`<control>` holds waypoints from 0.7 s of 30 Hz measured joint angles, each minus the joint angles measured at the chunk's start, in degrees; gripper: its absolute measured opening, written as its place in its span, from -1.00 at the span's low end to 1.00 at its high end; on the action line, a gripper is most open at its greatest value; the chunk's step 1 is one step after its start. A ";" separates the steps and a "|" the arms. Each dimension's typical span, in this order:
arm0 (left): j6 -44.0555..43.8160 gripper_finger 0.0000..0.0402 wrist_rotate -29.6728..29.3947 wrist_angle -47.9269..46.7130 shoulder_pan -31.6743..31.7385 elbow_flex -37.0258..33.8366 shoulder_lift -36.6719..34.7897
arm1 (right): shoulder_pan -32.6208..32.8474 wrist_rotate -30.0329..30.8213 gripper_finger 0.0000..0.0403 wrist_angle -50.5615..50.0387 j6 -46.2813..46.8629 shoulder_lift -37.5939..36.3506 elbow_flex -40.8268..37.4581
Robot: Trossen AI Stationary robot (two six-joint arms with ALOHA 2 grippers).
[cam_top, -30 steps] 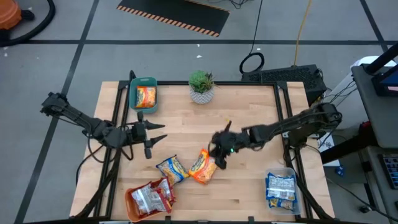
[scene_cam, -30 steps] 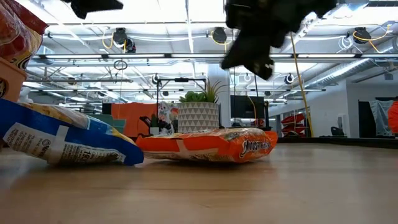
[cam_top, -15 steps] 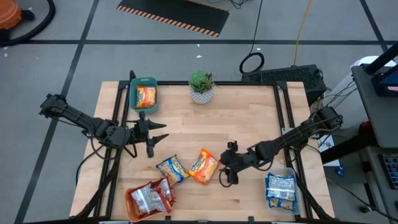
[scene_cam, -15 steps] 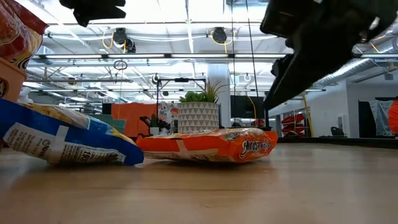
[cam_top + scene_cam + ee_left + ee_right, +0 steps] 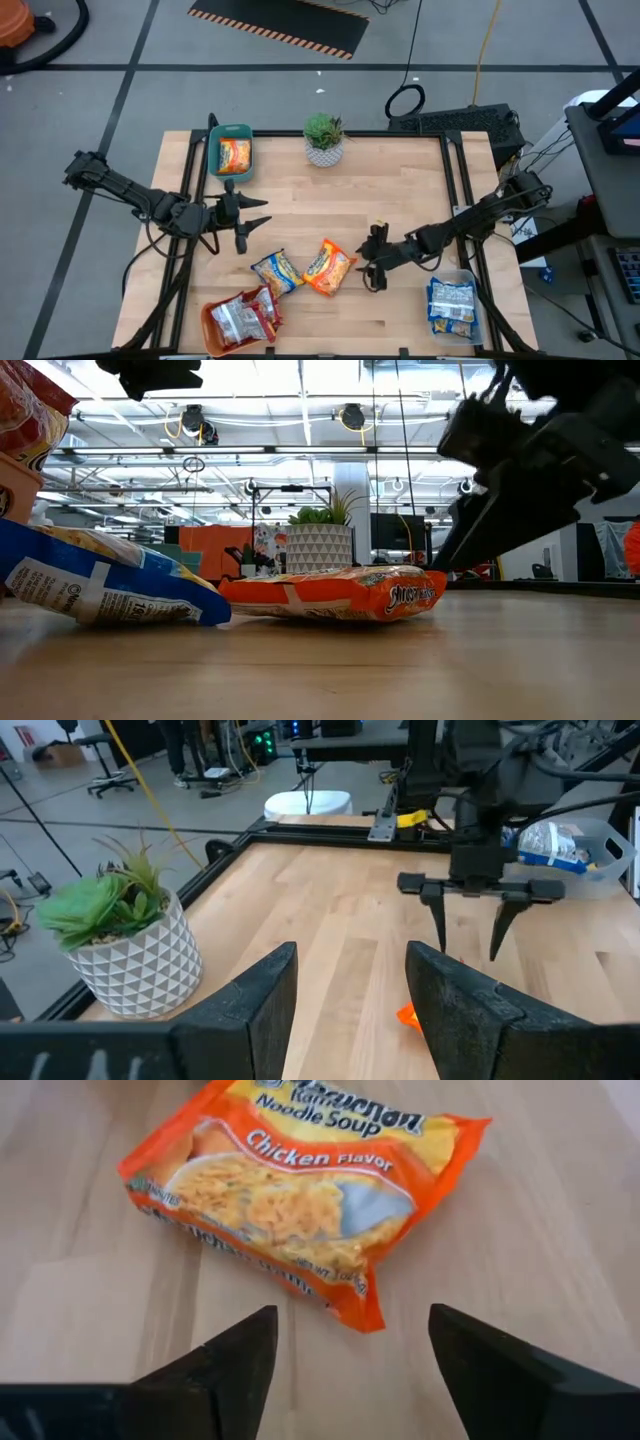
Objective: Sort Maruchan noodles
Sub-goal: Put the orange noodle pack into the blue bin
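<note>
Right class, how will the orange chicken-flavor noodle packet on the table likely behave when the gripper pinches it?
The orange packet lies flat, probably stiff inside. Its glossy wrapper looks slippery, so the open right gripper might slide it. It seems light and unlikely to roll.

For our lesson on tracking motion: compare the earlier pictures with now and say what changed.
The right pincer swung from above the orange packet toward the table's right side and opened, empty. The left pincer, the blue-and-yellow packet and the bins stayed put.

Bright even ceiling light, soft shadows, blurred near foreground.
</note>
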 joint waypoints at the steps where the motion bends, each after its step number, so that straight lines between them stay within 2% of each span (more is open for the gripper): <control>1: 0.00 -0.04 0.01 0.00 -0.02 0.00 0.00 | -0.38 -0.78 0.23 2.70 0.51 0.40 -1.22; 5: 0.34 -0.04 0.00 -0.02 -0.02 0.02 0.00 | -1.26 -4.37 0.15 10.87 3.25 2.75 -5.09; 16: 0.40 -0.04 0.01 0.28 -0.02 0.04 0.00 | -1.81 -3.76 0.04 32.34 3.24 16.24 -5.74; 21: 0.39 -0.04 0.01 0.24 -0.02 0.04 0.00 | -2.87 -7.88 -0.03 35.19 3.85 17.49 -5.70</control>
